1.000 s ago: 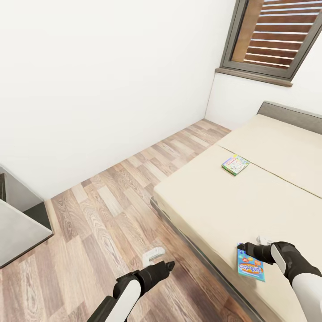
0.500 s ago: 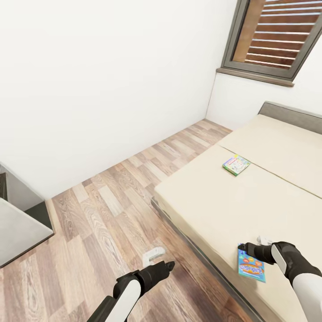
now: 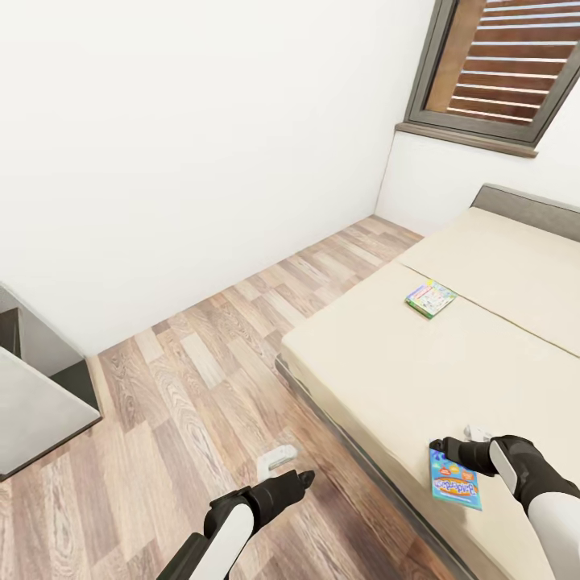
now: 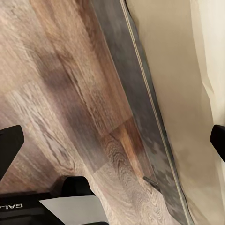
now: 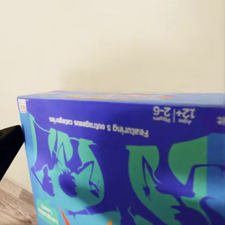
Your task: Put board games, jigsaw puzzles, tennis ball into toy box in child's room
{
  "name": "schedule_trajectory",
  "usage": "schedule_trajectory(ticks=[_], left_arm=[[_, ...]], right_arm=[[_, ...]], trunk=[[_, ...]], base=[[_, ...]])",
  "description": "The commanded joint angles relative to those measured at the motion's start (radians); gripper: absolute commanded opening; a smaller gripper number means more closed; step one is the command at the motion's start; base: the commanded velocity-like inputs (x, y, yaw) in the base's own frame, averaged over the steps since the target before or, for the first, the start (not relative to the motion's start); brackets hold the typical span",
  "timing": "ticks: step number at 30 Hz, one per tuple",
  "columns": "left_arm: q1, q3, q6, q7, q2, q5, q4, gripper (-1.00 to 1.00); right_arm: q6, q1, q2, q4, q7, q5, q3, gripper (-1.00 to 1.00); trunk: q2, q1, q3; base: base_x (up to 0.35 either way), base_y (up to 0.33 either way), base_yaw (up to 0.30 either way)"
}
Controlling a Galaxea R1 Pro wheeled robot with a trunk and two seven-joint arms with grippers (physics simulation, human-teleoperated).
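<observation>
Beige bed with white-green game box on top.

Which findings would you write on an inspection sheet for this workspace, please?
Surface: beige bed, bare apart from two games.
Job's things: blue board game near the bed's front edge; white-green board game farther back.
Clutter: nothing seen.
Grippers: right claw at the blue game's far end, grip unclear; left claw over the wood floor, holding nothing, its opening unclear.
Cables: nothing seen.
Surroundings: white walls, window with slatted blind, grey furniture at left.
</observation>
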Motion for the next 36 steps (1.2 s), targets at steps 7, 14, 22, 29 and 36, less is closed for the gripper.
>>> schedule_trajectory(ticks=[7, 14, 22, 29, 36], left_arm=[[-0.001, -0.001, 0.001, 0.01, 0.0, 0.01, -0.002, 1.0], [-0.001, -0.001, 0.002, 0.01, -0.001, 0.011, -0.002, 1.0], [-0.001, -0.001, 0.002, 0.01, 0.0, 0.012, -0.002, 1.0], [-0.001, -0.001, 0.001, 0.01, 0.0, 0.012, -0.002, 1.0], [-0.001, -0.001, 0.001, 0.01, 0.0, 0.011, -0.002, 1.0]], right_arm=[[0.006, 0.0, 0.0, -0.001, 0.0, -0.006, -0.004, 1.0], [0.006, 0.0, 0.0, -0.001, 0.0, -0.006, -0.004, 1.0], [0.006, 0.0, 0.0, -0.001, 0.0, -0.006, -0.003, 1.0], [0.006, 0.0, 0.0, -0.001, 0.0, -0.006, -0.004, 1.0], [0.006, -0.001, -0.001, -0.001, 0.0, -0.006, -0.004, 1.0]], trunk=[[0.0, 0.0, -0.001], [0.0, 0.0, -0.001], [0.0, 0.0, -0.001], [0.0, 0.0, -0.001], [0.0, 0.0, -0.001]], base=[[0.0, 0.0, 0.01], [-0.055, -0.006, 0.003], [-0.168, -0.015, 0.001], [-0.065, -0.004, 0.0], [-0.022, -0.002, 0.0]])
